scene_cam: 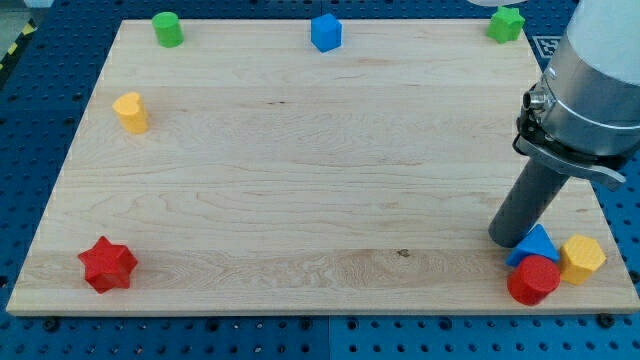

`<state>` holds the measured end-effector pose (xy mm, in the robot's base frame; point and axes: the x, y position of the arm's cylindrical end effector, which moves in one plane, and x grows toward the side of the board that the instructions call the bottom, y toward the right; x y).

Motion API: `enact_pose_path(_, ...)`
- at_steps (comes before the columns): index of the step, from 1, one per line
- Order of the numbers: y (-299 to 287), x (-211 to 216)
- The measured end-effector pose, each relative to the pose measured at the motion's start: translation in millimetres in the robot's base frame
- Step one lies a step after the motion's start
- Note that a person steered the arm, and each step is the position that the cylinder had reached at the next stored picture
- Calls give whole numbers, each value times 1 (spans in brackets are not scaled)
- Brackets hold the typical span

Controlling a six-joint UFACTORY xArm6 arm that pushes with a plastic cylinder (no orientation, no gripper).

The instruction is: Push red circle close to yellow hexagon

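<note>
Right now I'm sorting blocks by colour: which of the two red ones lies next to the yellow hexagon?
The red circle, at the view's bottom right, touching the yellow hexagon and just below my tip. The red star sits alone at the bottom left.

Single view, high front, angled down, whole wooden board (pixel 300 180) visible.

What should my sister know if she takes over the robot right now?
My tip is down on the board at the view's lower right, just left of the blue triangle.
The red circle sits right below that triangle, and the yellow hexagon is right beside the circle on its right; I cannot tell if they touch.
Done: the circle is already close to the hexagon.
Left: little or nothing; maybe one small nudge, then pull the tip away.
</note>
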<state>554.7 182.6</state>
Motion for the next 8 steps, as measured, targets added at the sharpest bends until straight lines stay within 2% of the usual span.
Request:
enact_pose_path(3,0,-5)
enact_pose_path(5,-48,8)
enact_pose_path(6,-25,16)
enact_pose_path(8,-23,41)
